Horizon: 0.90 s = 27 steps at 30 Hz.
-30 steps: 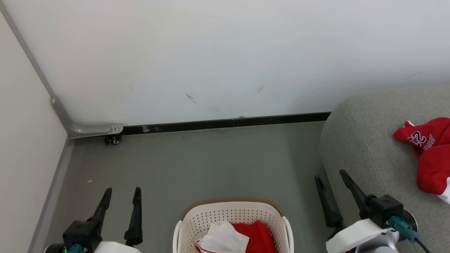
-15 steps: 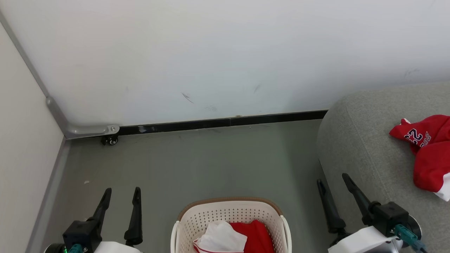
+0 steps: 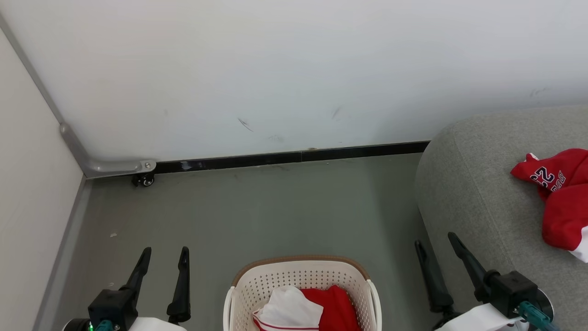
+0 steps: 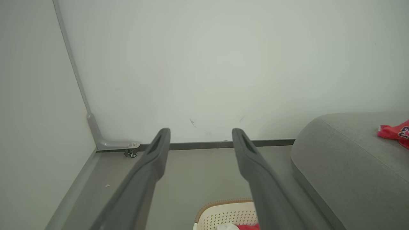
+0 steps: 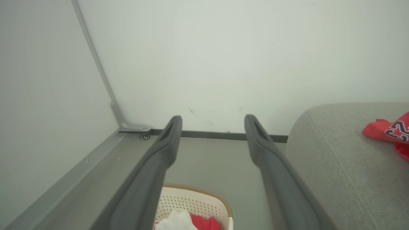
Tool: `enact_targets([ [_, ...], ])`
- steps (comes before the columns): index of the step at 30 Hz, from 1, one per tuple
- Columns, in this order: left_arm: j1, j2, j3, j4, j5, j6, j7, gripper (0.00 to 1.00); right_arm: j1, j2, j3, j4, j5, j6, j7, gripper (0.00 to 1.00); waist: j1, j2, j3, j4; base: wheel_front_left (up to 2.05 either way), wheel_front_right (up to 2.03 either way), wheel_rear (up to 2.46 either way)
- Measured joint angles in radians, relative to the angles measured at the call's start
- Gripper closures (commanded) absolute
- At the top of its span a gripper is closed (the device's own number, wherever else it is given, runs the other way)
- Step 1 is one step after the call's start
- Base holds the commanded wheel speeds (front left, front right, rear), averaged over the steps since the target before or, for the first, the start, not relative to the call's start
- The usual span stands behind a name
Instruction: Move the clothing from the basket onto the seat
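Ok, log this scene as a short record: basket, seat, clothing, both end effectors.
basket: on the floor, between the two arms
clothing in basket: red and white fabric, inside, not gripped
seat: grey, right of the basket
clothing on seat: red jersey with dark lettering, lying crumpled
left end effector: open, empty, left of the basket
right end effector: open, empty, by the seat's left edge
task: unfinished
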<state>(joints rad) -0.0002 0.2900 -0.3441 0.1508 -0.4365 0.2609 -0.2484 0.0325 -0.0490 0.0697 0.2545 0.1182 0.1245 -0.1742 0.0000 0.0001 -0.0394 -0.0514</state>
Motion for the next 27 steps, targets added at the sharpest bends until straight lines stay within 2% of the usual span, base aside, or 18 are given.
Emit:
enact_targets([
  [27,0.0,-0.008,0.003,0.015,0.019,-0.024,0.0,0.0,0.054,0.001,-0.005,-0.072,0.003,0.0,0.03,0.0,0.0,0.0,-0.011,-0.009,0.0,0.0,0.0],
])
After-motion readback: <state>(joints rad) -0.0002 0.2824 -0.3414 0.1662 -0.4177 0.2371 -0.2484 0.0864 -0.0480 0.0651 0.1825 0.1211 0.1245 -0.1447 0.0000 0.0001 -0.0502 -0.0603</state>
